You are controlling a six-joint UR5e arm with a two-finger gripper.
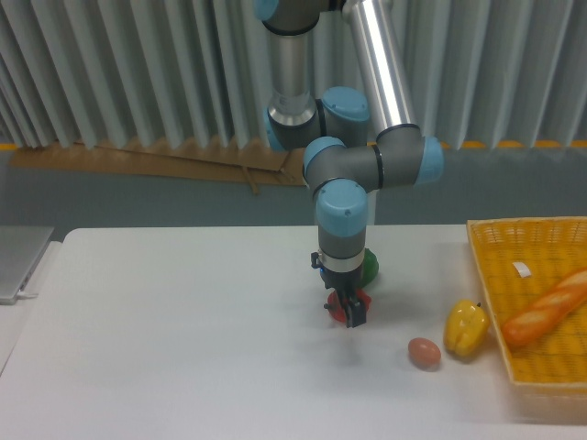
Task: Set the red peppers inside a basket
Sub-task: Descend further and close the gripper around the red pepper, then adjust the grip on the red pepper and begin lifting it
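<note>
White table (183, 348) carries all items. Green pepper (369, 267) sits just behind the arm's wrist, near the middle of the table, partly hidden by it. Yellow pepper (466, 330) stands toward the right side, close to the left rim of the basket (486, 275); a small brownish egg-shaped item (424, 352) lies just left of it, nearer the front edge. Basket occupies the right edge of the table, cut off by the frame, and holds a bread loaf (546, 307) plus a small white tag (522, 269). Between red pepper and basket: the egg-shaped item and the yellow pepper. Gripper (351, 312) points straight down at table centre; fingers narrow, over the red pepper (348, 305), which shows only partly behind them, at or just above the tabletop.
</note>
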